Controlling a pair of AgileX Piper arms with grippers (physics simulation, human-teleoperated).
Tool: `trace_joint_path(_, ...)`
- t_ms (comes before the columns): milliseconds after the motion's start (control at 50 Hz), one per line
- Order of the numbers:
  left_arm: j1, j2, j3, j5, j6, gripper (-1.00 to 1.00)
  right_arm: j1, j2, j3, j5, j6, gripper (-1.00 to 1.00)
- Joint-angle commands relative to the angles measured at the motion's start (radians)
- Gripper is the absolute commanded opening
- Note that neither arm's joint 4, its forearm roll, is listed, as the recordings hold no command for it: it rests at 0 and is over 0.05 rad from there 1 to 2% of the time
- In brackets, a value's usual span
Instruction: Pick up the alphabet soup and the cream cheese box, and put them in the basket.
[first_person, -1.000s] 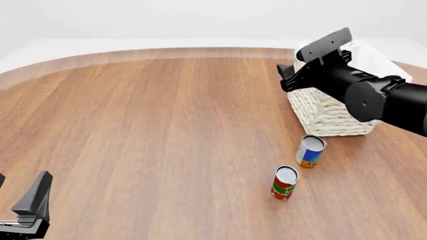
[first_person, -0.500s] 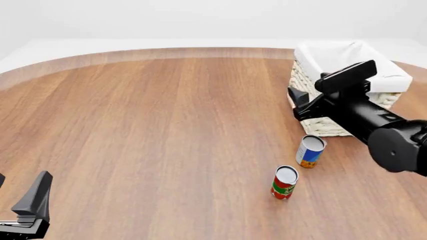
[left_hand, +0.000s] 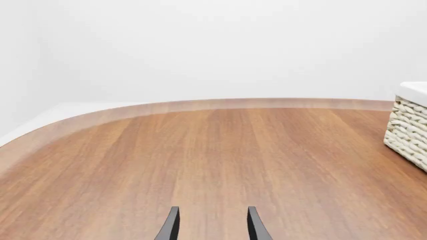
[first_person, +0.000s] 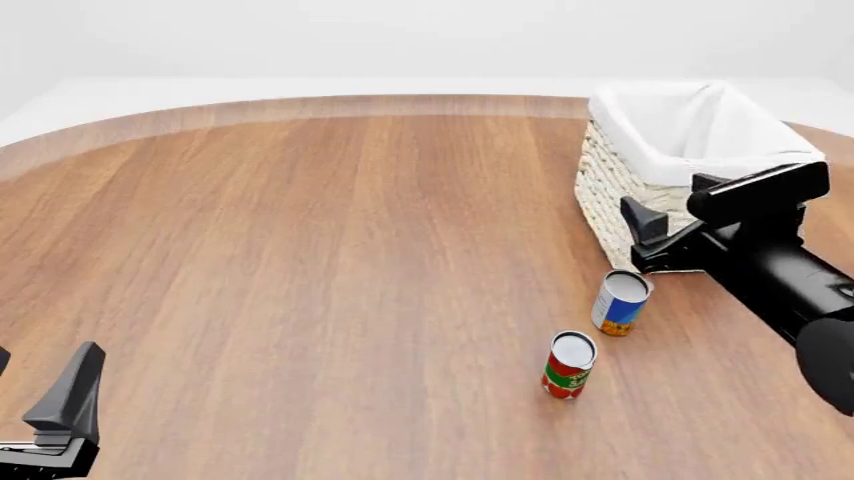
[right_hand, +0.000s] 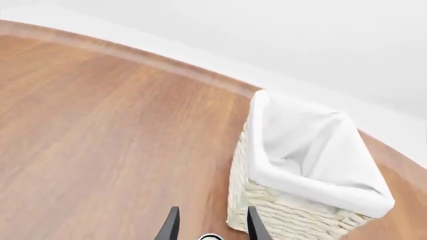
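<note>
My right gripper (right_hand: 209, 224) hung with its fingers apart, holding nothing, just above the alphabet soup (first_person: 621, 302), which stood upright on the surface (first_person: 334, 250) just in front of the basket (first_person: 627, 200). A red and green can (first_person: 569, 365) stood near the soup. My left gripper (left_hand: 210, 225) was also parted, well apart from them. I could not see the cream cheese box.
</note>
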Motion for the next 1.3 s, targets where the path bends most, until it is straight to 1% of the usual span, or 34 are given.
trace_joint_path(20, 0.0, 0.0, 0.0, 0.0, 0.0, 1.0, -0.025, -0.036, 0.06, -0.008, 0.024, 1.0)
trace_joint_path(160, 0.0, 0.0, 0.0, 0.0, 0.0, 1.0, -0.039, -0.046, 0.097, -0.022, 0.04, 1.0)
trace_joint_path(400, 0.0, 0.0, 0.0, 0.0, 0.0, 1.0, -0.061, -0.035, 0.144, -0.053, 0.05, 1.0)
trace_joint_path(560, 0.0, 0.0, 0.0, 0.0, 0.0, 1.0, -0.072, 0.002, 0.16, -0.087, 0.06, 1.0)
trace_joint_path(800, 0.0, 0.0, 0.0, 0.0, 0.0, 1.0, -0.092, 0.111, 0.157, -0.144, 0.075, 1.0)
trace_joint_path(920, 0.0, 0.0, 0.0, 0.0, 0.0, 1.0, -0.109, 0.172, 0.125, -0.124, 0.077, 1.0)
trace_joint_path(1160, 0.0, 0.0, 0.0, 0.0, 0.0, 1.0, -0.13, 0.212, 0.088, -0.088, 0.07, 1.0)
trace_joint_path(1300, 0.0, 0.0, 0.0, 0.0, 0.0, 1.0, -0.139, 0.223, 0.07, -0.049, 0.06, 1.0)
